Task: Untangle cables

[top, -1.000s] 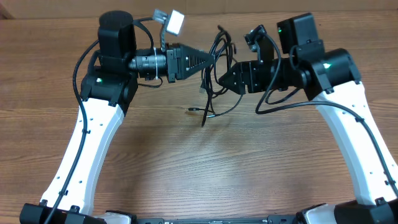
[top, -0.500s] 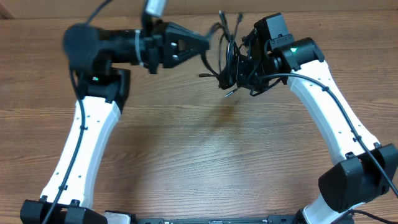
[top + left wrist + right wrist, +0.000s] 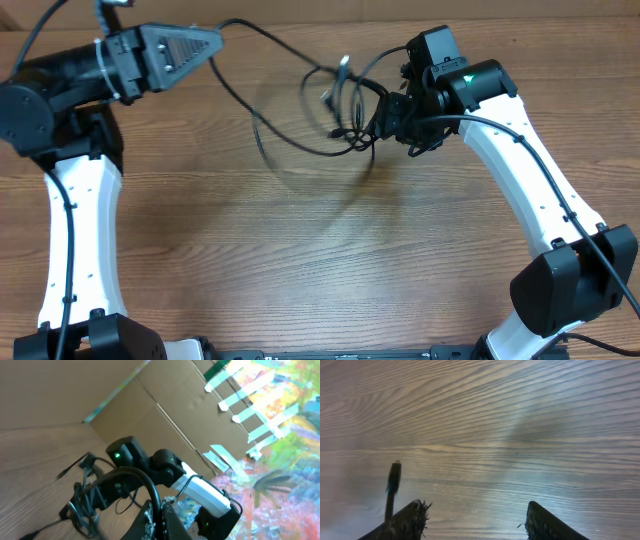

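Note:
The cables (image 3: 345, 105) are a loose black tangle raised over the back middle of the table, beside my right gripper (image 3: 392, 118). Two slack strands of cable curve from the tangle to my left gripper (image 3: 216, 40) at the far left back. The left wrist view shows my left gripper (image 3: 161, 519) shut on that cable (image 3: 150, 485), with the tangle (image 3: 82, 502) beyond it. In the right wrist view, my right gripper (image 3: 475, 510) is open with only bare table between its fingers. A cable plug (image 3: 394, 477) hangs just outside its left finger.
The wooden table (image 3: 320, 250) carries a faint shadow under the tangle. A cardboard wall (image 3: 165, 415) stands behind the table. The white right arm (image 3: 205, 492) shows in the left wrist view.
My left gripper swung far left and back, drawing one cable out of the bundle into two long strands. The bundle has loosened and spread. The right gripper stayed at the tangle.

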Motion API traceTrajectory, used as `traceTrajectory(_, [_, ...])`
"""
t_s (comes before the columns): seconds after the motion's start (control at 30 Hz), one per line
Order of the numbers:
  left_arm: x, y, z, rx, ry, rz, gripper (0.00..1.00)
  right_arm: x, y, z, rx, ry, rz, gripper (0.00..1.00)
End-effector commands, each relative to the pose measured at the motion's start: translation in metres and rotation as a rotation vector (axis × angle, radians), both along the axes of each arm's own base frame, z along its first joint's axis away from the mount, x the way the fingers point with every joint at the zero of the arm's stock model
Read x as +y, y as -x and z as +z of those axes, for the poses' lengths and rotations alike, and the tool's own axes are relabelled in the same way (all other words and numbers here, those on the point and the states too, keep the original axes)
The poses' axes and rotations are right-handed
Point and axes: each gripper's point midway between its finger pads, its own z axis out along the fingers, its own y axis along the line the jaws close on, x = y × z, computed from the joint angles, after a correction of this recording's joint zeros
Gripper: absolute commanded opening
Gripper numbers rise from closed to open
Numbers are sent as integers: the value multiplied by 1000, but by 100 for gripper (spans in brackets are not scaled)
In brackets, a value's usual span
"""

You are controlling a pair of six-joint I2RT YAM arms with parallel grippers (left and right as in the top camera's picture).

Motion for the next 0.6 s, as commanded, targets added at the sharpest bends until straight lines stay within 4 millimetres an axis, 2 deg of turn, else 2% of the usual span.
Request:
traceTrajectory(0.0, [4,14,10,-33,-40,2,4,-23,-5,-10,13,78,-60,62])
traceTrajectory(0.07, [5,14,8,-38,-52,-1,4,-31,-3,-12,29,94,-75,62])
traceTrajectory(0.37, [32,8,8,-45,-58,79,4,-98,12,-20,104,322,-167,62])
traceTrajectory(0.47, [40,7,8,-44,-60,104,4,-107,10,-20,93,341,-119,63])
traceTrajectory(0.57, [45,6,7,-43,-64,116,4,-106,8,-20,82,338,-83,63])
